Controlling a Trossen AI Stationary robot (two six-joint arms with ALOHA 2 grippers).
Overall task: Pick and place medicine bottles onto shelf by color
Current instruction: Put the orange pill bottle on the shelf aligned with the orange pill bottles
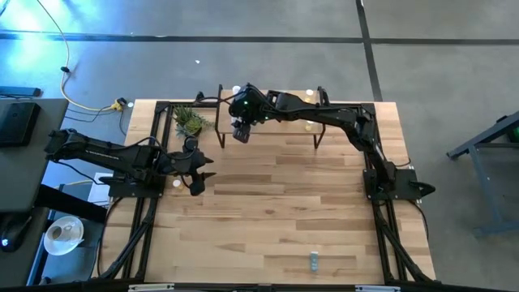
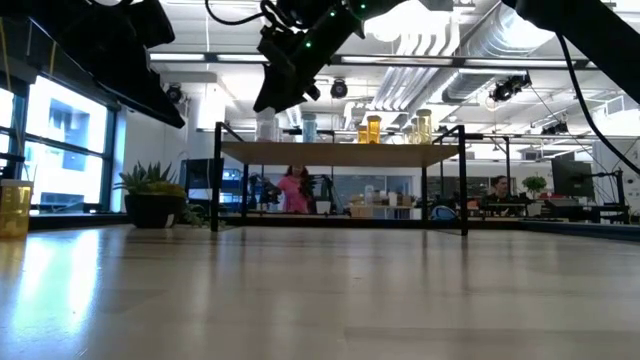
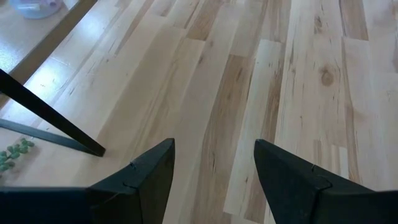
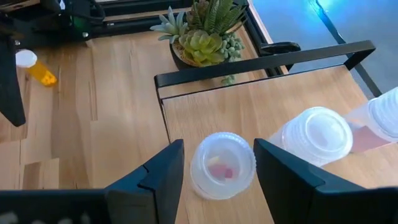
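Right gripper (image 4: 214, 171) hangs over the shelf's (image 4: 261, 106) left end, fingers spread around a clear bottle (image 4: 222, 165) without gripping it.
Left gripper (image 3: 211, 168) waits, open and empty, above bare plank table (image 3: 249, 93); an orange bottle (image 4: 38, 70) stands beside it, the plant (image 4: 208, 31) near the table's far edge.

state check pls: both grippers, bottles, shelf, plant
Right gripper: open, jaws either side of a clear bottle standing on the shelf.
Left gripper: open, empty, over the table.
Orange bottle: standing on the table.
Potted plant: upright beside the shelf.
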